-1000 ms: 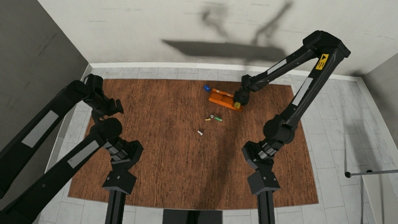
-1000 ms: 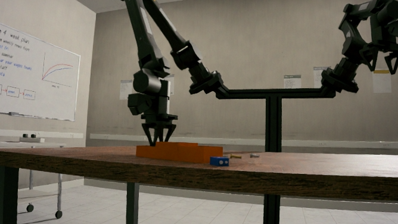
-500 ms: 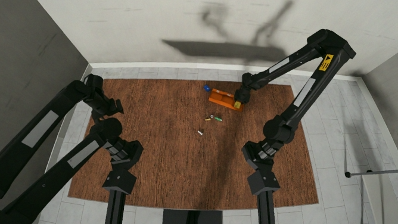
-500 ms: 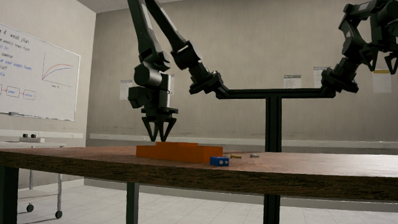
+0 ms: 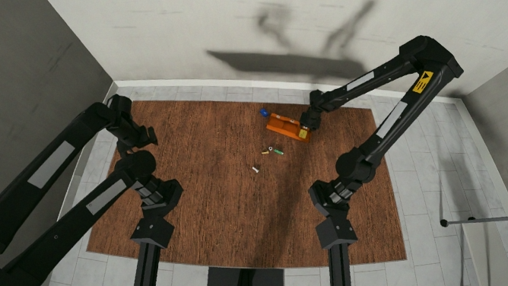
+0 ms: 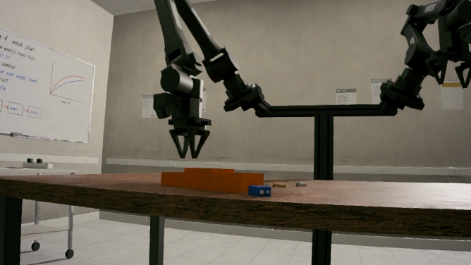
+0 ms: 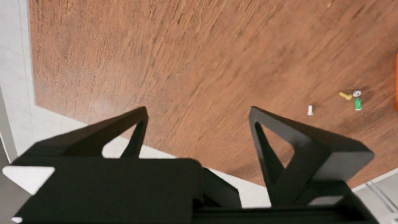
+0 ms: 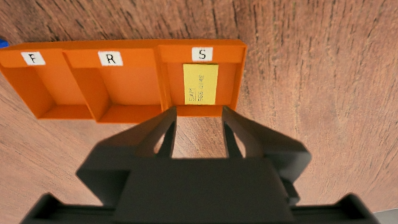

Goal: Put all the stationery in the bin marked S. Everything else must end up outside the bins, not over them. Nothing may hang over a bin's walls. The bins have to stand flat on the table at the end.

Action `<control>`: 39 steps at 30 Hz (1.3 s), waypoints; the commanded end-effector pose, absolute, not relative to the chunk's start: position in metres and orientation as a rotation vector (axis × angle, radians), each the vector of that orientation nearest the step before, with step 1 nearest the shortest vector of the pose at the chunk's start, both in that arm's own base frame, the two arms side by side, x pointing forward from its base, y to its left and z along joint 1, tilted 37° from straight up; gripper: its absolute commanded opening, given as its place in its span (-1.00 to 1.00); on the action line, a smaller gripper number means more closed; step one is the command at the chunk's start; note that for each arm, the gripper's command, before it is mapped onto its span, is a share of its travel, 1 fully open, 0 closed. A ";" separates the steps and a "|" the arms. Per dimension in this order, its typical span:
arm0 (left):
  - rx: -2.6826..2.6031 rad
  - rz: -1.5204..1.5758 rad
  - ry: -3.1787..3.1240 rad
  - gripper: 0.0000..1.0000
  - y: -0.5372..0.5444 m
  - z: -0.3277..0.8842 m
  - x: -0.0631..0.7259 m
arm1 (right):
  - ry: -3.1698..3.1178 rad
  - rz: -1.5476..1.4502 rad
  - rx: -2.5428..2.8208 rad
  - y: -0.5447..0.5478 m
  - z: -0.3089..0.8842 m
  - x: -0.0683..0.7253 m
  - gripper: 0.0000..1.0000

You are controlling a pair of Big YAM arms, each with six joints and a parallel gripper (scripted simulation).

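- Our right gripper (image 5: 309, 122) (image 6: 188, 157) (image 8: 199, 111) hangs above the S compartment (image 5: 309, 137) (image 8: 241, 82), jaws partly open with nothing between them; dropping off-line could knock a wall and tip the orange bin (image 5: 285, 134) (image 6: 211, 180) (image 7: 397, 82) (image 8: 135, 47).
- The yellow sticky pad (image 5: 303, 133) (image 8: 200, 84) seems to lie wholly inside S; we'd risk dragging it over the rim if a fingertip brushed it.
- The blue block (image 5: 264, 112) (image 6: 259, 190) (image 8: 3, 43) lies outside, toward ten o'clock from the bin in the top view. It may be a sharpener; if we misread it, stationery stays out. Gripping so near the F end could shove the bin.
- Toward seven o'clock in that view, the green piece (image 5: 278, 151) (image 7: 358, 104), pale ring (image 5: 270, 148) (image 7: 357, 93) and yellow screw (image 5: 265, 152) (image 6: 279, 185) (image 7: 345, 95) lie close together. We can't name the green one surely; grasping it carelessly might bring hardware along.
- The pale bolt (image 5: 255, 170) (image 6: 301, 184) (image 7: 310, 110), farther toward seven o'clock, looks like hardware and should remain outside.
- Our left gripper (image 5: 140, 146) (image 6: 454, 84) (image 7: 198, 111) has its jaws spread wide around nothing, well apart from everything; sending both arms in could make them collide.
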State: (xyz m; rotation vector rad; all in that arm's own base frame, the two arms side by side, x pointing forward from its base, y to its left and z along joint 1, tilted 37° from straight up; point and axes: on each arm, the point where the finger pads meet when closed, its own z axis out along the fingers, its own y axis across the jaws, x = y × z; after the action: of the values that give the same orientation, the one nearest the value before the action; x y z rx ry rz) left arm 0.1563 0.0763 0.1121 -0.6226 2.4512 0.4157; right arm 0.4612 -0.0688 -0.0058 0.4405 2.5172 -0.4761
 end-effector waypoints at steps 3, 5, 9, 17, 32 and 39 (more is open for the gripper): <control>-0.618 0.422 2.466 1.00 0.076 0.106 0.153 | 2.509 -0.473 0.444 -0.069 -0.002 0.463 -0.11; -0.618 0.422 2.466 1.00 0.076 0.106 0.153 | 2.509 -0.473 0.444 -0.069 -0.002 0.463 -0.11; -0.618 0.422 2.466 1.00 0.076 0.106 0.153 | 2.509 -0.473 0.444 -0.069 -0.002 0.463 -0.11; -0.618 0.422 2.466 1.00 0.076 0.106 0.153 | 2.512 -0.480 0.461 -0.076 0.000 0.459 -0.11; -0.618 0.422 2.466 1.00 0.076 0.106 0.153 | 2.509 -0.468 0.440 -0.048 0.033 0.441 1.00; -0.618 0.422 2.466 1.00 0.076 0.106 0.153 | 2.510 -0.468 0.440 -0.040 0.048 0.431 1.00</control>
State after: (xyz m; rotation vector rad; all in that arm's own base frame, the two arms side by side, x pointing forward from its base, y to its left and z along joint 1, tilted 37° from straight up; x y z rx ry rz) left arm 0.1563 0.0763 0.1121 -0.6226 2.4512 0.4157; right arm 0.4402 -0.0486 0.0423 0.4344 2.5013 -0.4742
